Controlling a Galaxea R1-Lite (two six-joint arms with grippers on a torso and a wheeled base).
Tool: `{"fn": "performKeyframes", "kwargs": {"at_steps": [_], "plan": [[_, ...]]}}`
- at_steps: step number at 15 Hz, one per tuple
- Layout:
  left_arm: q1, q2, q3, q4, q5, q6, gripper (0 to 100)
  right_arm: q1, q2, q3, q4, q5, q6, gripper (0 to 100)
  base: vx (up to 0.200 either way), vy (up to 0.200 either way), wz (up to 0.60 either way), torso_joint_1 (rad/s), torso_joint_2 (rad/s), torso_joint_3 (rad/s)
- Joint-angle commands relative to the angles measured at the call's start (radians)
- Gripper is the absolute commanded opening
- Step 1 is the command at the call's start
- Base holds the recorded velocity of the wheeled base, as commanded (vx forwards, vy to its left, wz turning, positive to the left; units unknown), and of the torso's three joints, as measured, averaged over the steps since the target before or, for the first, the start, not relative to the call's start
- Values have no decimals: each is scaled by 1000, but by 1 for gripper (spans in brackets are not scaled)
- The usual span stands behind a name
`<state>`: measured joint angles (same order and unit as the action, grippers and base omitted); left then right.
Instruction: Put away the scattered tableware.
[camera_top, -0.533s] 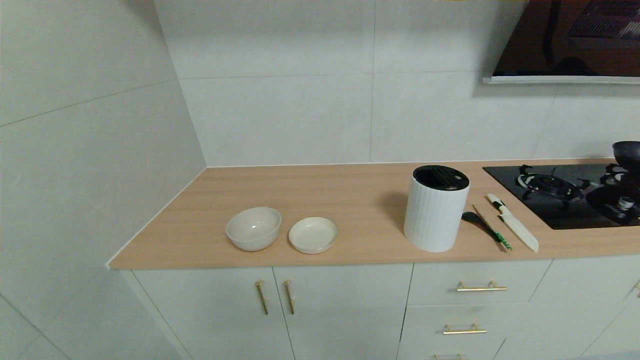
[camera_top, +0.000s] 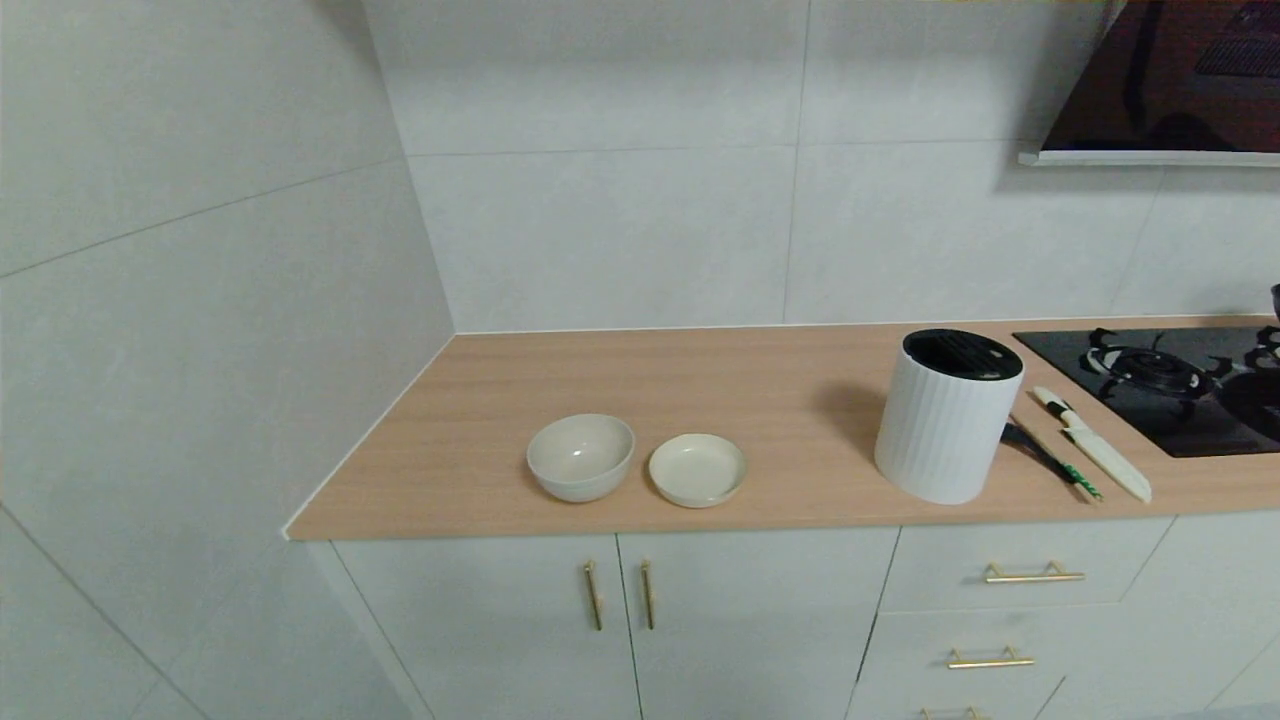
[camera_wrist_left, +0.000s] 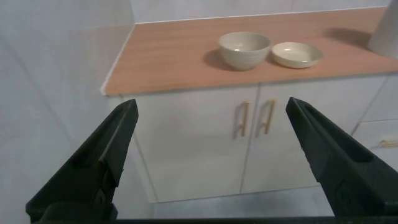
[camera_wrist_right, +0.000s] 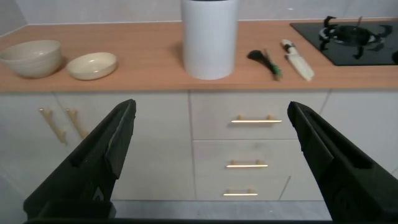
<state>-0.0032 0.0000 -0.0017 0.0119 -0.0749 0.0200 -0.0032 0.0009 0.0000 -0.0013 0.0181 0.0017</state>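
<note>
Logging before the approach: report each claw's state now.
Left claw: open, holding nothing.
Right claw: open, holding nothing.

Wrists low and roughly level: left gripper (camera_wrist_left: 208, 167) and right gripper (camera_wrist_right: 209, 167) each point straight forward, dark fingers spread wide apart, both empty.

We see soft, even, rather dim indoor light. The white canister (camera_top: 945, 420) throws a faint, wide shadow on the counter (camera_top: 700, 380) to its left and behind, so light reaches it from front right. Left of the canister, the bowl (camera_top: 581, 455) carries a small glint. Above and to the canister's right, the glossy hood (camera_top: 1160, 80) mirrors the room.
</note>
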Motion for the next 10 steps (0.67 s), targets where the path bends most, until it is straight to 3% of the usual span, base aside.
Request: {"fn": "performKeyframes", "kwargs": {"at_steps": [1, 5, 10], "plan": [[0, 0, 0, 0, 0, 0, 100, 0, 1, 0, 0, 0, 0, 100, 0, 200, 0, 2, 2, -2], [0, 0, 0, 0, 0, 0, 100, 0, 1, 0, 0, 0, 0, 100, 0, 200, 0, 4, 1, 4], [0, 0, 0, 0, 0, 0, 100, 0, 1, 0, 0, 0, 0, 100, 0, 0, 0, 0, 0, 0]]}}
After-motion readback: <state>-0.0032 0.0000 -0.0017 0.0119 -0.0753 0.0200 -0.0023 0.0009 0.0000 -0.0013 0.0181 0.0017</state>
